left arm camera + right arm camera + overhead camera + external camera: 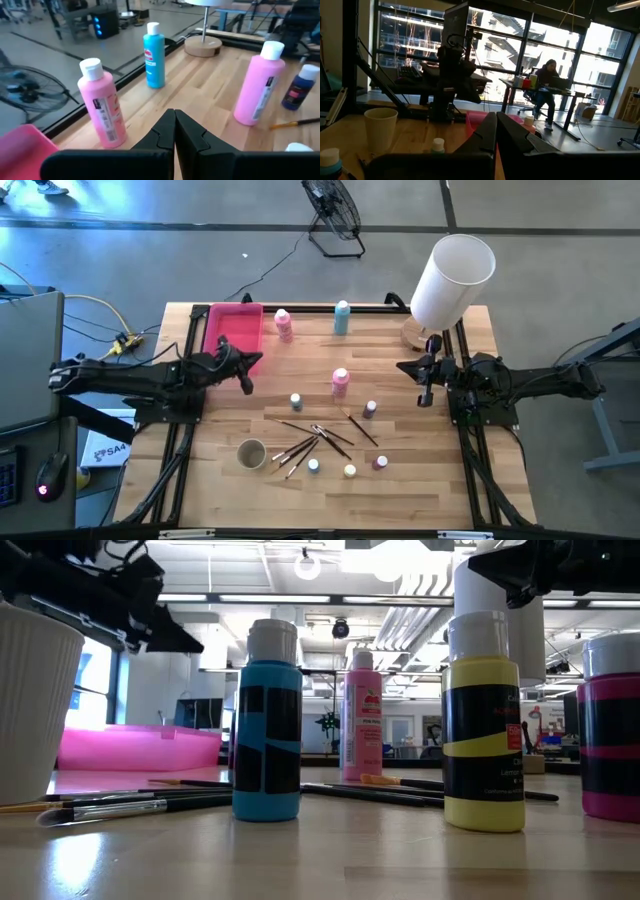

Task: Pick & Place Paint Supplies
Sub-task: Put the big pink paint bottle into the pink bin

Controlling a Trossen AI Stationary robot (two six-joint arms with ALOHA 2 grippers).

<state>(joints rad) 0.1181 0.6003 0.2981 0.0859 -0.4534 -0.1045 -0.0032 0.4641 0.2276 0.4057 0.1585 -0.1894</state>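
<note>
- Progress: none visible. Pink tray [232,332] looks empty; every supply is outside it, so all picks remain (judged).
- Bottles: pink bottle [284,325] just beside tray; teal bottle [342,318] farther off; 2nd pink bottle [340,383] toward table centre.
- Paint pots [349,471], brushes [310,442]: scattered well apart from tray, near a cup [251,453].
- Left gripper [246,383]: shut, holding nothing, at tray's near corner. Right gripper [424,395]: shut, empty, across table by white lampshade [452,280].
- Surface: wood-plank table [440,470], black frame. Room: grey floor, fan [333,212]; person seated at a desk in the background.
</note>
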